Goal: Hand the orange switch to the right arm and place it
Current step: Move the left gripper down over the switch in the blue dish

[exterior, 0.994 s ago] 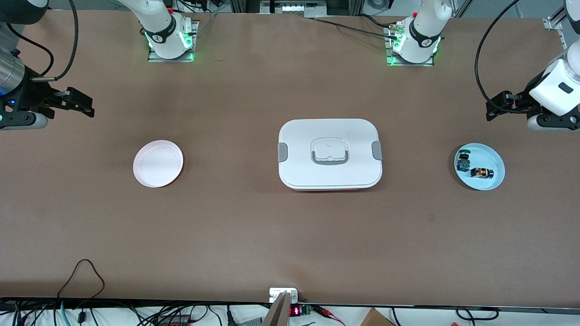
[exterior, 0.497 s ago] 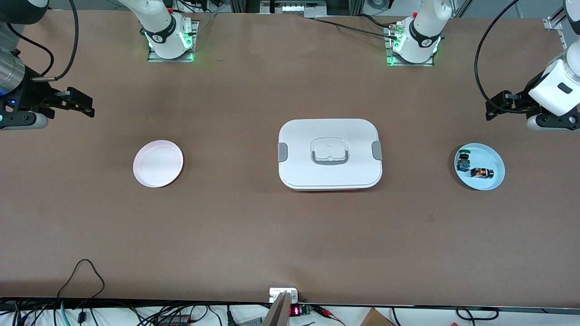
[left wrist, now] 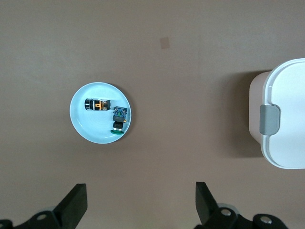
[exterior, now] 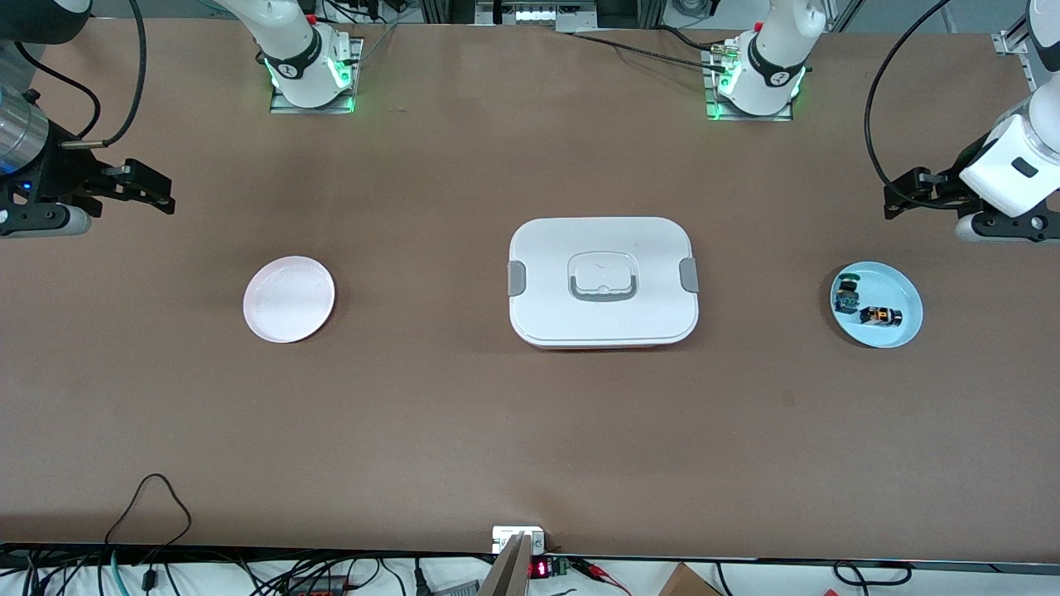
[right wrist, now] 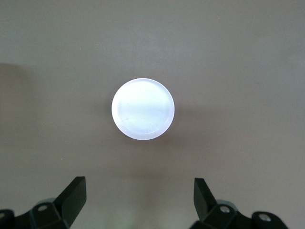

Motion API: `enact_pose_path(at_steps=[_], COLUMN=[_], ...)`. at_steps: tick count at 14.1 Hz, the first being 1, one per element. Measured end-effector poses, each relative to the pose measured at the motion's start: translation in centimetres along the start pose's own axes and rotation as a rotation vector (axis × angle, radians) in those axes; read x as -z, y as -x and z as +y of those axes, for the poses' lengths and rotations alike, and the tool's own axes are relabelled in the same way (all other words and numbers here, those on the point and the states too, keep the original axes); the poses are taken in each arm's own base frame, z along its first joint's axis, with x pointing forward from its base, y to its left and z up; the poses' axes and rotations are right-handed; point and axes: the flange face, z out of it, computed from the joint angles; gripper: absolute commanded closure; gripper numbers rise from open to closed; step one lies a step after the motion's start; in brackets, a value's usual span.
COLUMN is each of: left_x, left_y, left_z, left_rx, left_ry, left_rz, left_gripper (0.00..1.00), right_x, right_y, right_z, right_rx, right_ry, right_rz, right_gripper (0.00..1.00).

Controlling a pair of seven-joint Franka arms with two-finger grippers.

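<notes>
The orange switch (exterior: 880,314) lies on its side in a light blue plate (exterior: 904,291) at the left arm's end of the table. It also shows in the left wrist view (left wrist: 97,104), on the same plate (left wrist: 83,125). My left gripper (exterior: 893,199) hangs open and empty over bare table beside that plate; its jaws stand wide apart in its wrist view (left wrist: 141,200). My right gripper (exterior: 166,194) is open and empty over bare table beside a pale pink plate (exterior: 289,299), which shows empty in its wrist view (right wrist: 143,109), jaws wide apart (right wrist: 139,198).
A small black-and-blue part with a green top (exterior: 846,295) lies beside the switch in the blue plate (left wrist: 118,120). A closed white lidded box (exterior: 603,281) with grey clips stands mid-table; its edge shows in the left wrist view (left wrist: 286,119).
The left arm's hand has shifted slightly toward the robots' bases. The right gripper has barely moved. The switch and plates have not moved.
</notes>
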Motion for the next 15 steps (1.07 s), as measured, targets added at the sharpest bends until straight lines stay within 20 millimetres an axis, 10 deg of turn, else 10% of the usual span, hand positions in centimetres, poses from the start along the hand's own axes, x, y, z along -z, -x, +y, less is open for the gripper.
enact_pose_path(at_steps=[8,15], left_x=[-3.0,-15.1], left_y=[-1.2,-5.4], left_z=[-2.8,-9.9], left_rx=[0.051,0.138], left_ry=[0.003,0.021], left_rz=[-0.063,-0.211], left_gripper=[0.0,0.0], right_x=[0.0,0.0], right_y=[0.0,0.0], right_z=[0.3,0.3], right_rx=[-0.006,-0.005], right_ry=[0.0,0.0], right_rz=[0.0,0.001], right_gripper=[0.0,0.0])
